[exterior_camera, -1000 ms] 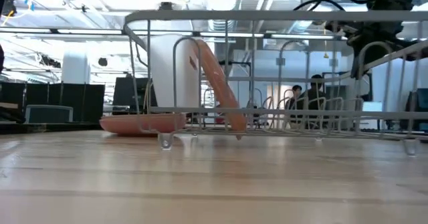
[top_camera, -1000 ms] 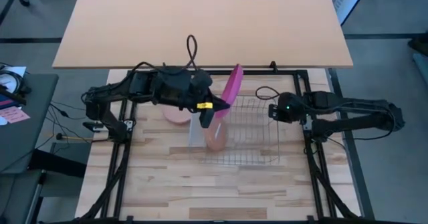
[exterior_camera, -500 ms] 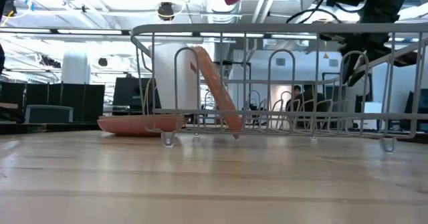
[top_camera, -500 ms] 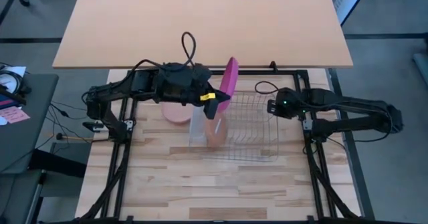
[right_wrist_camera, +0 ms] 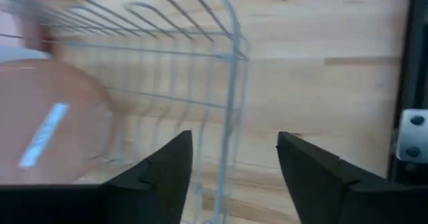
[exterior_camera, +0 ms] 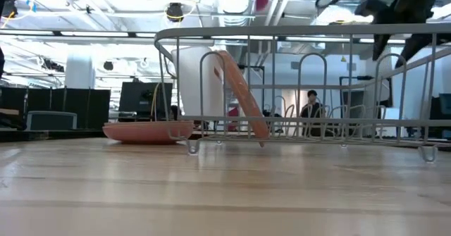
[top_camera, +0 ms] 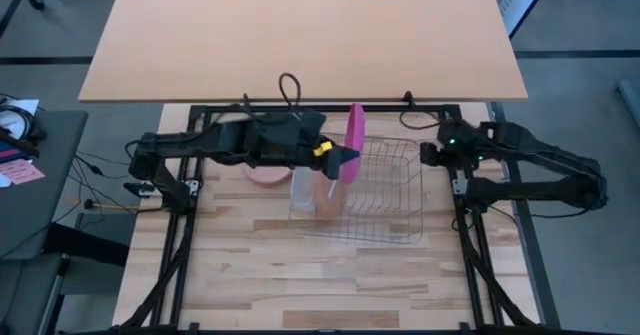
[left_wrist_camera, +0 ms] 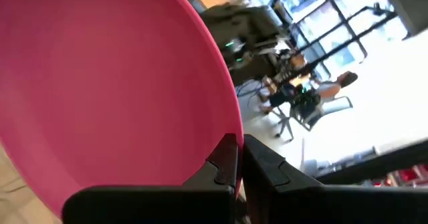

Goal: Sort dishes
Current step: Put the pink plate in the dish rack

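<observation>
Wooden slats of the worktable (top_camera: 250, 285) fill the lower half of your overhead frame, with the silver wire dish rack (top_camera: 375, 195) at centre. Your left gripper (top_camera: 338, 156) pinches the round magenta pink plastic plate (top_camera: 354, 140) on edge above the rack's left end. The right gripper (top_camera: 428, 155), at centre right, gapes empty.

wire rack (top_camera: 375, 190) right half stands free — orange plate (top_camera: 328, 197) blocks its left end.
</observation>
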You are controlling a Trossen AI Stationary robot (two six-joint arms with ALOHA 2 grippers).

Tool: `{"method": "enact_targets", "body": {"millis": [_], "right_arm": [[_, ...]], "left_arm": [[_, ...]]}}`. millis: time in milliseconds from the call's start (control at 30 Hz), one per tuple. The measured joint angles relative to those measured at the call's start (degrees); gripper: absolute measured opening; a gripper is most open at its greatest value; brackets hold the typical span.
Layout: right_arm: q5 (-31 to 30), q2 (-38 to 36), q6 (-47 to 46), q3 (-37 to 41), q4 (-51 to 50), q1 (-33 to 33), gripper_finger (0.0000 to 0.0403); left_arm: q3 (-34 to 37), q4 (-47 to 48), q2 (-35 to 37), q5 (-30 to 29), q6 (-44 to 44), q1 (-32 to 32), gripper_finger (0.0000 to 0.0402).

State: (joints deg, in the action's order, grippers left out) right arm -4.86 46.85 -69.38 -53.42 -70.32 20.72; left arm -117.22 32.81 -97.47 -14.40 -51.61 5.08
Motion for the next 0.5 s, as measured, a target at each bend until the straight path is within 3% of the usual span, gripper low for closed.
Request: {"method": "enact_targets", "body": {"millis": [333,500], "right_arm": [[0.01,-4.94,9.91,-7.88,0.24,1.35,0.0249],[0.00,-7.00,12.33,-8.29,0.24,1.97,0.0249]], "left_arm": [[18.12,-21.50,-0.20,-0.45,-11.33,-0.26,0.0000],[23.77,-22.48,-0.17,-3.03,-14.26,-0.24,0.0000]]}}
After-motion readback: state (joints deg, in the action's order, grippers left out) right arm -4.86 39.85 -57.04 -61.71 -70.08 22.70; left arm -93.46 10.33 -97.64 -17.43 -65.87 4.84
